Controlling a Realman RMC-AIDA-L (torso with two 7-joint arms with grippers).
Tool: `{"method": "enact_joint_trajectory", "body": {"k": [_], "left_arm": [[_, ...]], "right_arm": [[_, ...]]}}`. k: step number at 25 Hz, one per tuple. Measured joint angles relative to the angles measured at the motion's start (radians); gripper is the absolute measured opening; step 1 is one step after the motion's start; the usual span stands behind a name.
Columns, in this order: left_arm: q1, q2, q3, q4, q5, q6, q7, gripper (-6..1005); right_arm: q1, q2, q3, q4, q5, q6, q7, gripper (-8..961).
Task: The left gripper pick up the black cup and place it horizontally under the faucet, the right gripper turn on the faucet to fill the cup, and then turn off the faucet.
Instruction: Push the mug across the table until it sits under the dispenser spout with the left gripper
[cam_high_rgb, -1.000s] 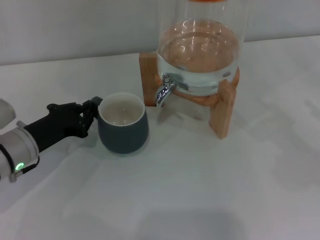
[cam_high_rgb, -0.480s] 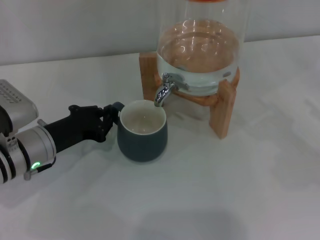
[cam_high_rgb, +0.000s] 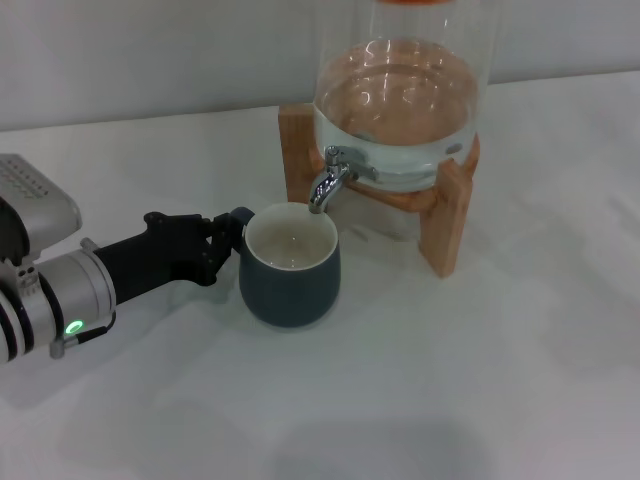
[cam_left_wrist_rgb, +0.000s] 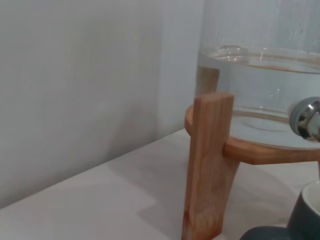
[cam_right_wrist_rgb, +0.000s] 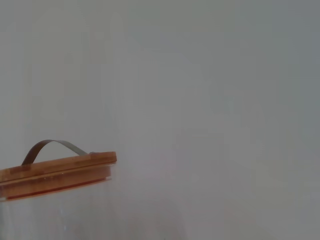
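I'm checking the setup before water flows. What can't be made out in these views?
- Right claw: in no view.
- Left claw at the black cup: head view doesn't show whether it grips the handle.
- Faucet: cut off by the left wrist view's edge.
- Dispenser lid: beyond the head view's top edge.

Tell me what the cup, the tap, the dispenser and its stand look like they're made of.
The black cup: likely glazed ceramic, with a matte dark outside and cream inside. The faucet: polished metal or chrome plating, judging by its mirror-like highlights. The dispenser: clear glass or possibly plastic, since water shows through. The stand: light, unpainted-looking wood with faint grain. The left tool, at the cup's handle, looks like black plastic.
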Motion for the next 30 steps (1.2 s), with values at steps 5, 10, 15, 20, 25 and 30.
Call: {"method": "enact_joint_trajectory", "body": {"k": [5,10,15,20,25,30], "left_arm": [[-0.018,-0.004,0.0,0.004,-0.002,0.048,0.003,106],[-0.048,-0.008,0.009,-0.01,-0.002,0.075,0.007,107],[-0.063,-0.012,0.053,-0.011,-0.019,0.086,0.002,106],[-0.057,-0.009,0.162,-0.007,-0.114,0.086,0.001,105],[-0.042,-0.007,0.193,0.0,-0.144,0.087,0.005,106],[-0.03,-0.005,0.192,0.001,-0.147,0.087,0.0,106]], "right_arm": [[0.0,0.001,0.0,0.002,0.0,0.0,-0.001,755],[0.001,0.002,0.0,0.014,0.0,0.0,-0.011,755],[-0.001,0.002,0.0,0.015,0.0,0.002,-0.013,755],[-0.006,0.002,0.0,0.015,0.0,0.005,-0.014,754],[-0.008,0.002,0.0,0.015,0.0,0.006,-0.014,754],[-0.008,0.002,0.0,0.015,0.0,0.008,-0.014,755]]}}
